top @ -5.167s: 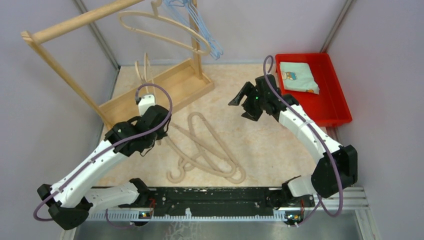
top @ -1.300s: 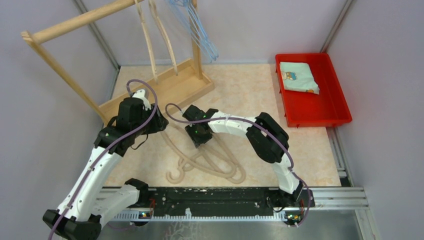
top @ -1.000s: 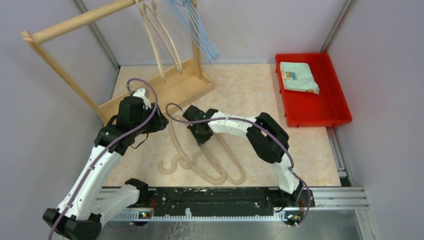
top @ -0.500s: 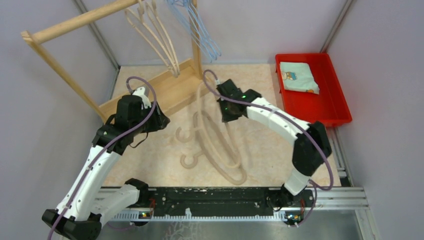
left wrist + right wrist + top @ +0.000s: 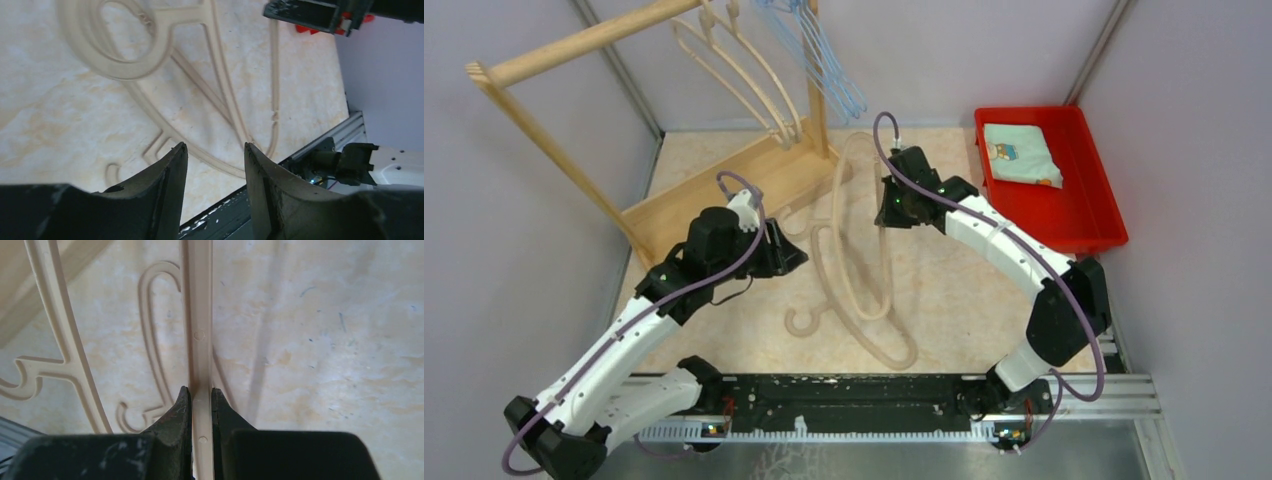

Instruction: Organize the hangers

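My right gripper (image 5: 890, 205) is shut on the bar of a beige hanger (image 5: 842, 170), held tilted over the table beside the rack's base; in the right wrist view the jaws (image 5: 199, 392) pinch that bar (image 5: 199, 340). A second beige hanger (image 5: 886, 342) lies on the table, its hook (image 5: 800, 322) pointing left. My left gripper (image 5: 790, 256) hangs open just left of these hangers, nothing between its fingers (image 5: 175, 170); below it lie beige hanger loops (image 5: 125, 70). Two beige hangers (image 5: 754, 85) and several light-blue wire hangers (image 5: 829, 65) hang on the rail.
The wooden rack has a slanted rail (image 5: 584, 40) and a tray-like base (image 5: 714, 195) at the back left. A red bin (image 5: 1049, 215) with a folded cloth (image 5: 1021, 155) stands at the back right. The arms' black base rail (image 5: 854, 395) runs along the near edge.
My right gripper has carried its beige hanger up and back, from the table's middle to beside the rack. My left arm has swung right toward the hangers. The hung beige hangers have swung.
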